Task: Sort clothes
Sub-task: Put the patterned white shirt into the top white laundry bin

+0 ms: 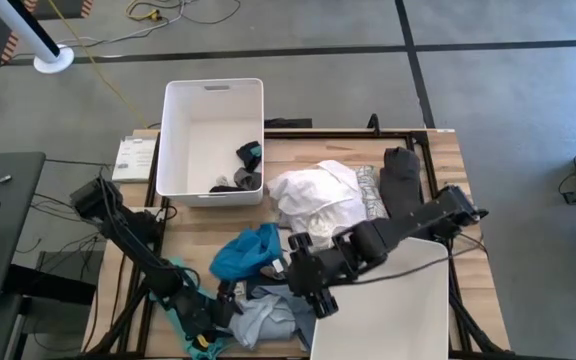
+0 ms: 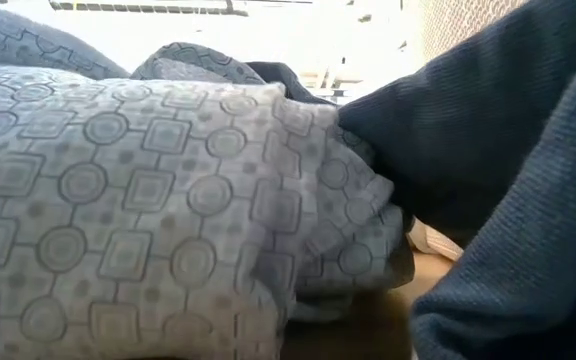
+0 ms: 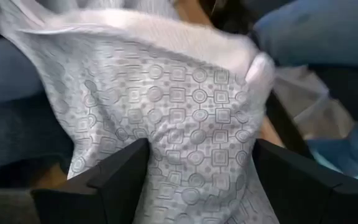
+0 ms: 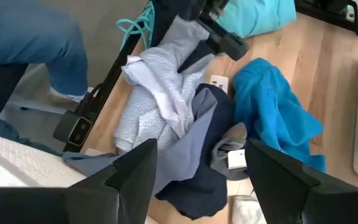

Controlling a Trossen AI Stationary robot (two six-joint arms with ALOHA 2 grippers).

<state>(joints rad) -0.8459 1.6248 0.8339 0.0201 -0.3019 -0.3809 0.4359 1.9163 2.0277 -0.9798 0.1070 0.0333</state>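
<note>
STEP: you are picking from the clothes heap, lower centre of the high view | LEFT: left gripper fingers spread around the patterned garment — not pinching | RIGHT: right gripper spread, empty, over the pile | NEXT: close, lift, carry to the white bin upper left.

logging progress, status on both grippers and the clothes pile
Left gripper open astride the patterned garment. Right gripper open, empty, above the blue pile. White bin holds a few dark pieces. Nothing blocking.
</note>
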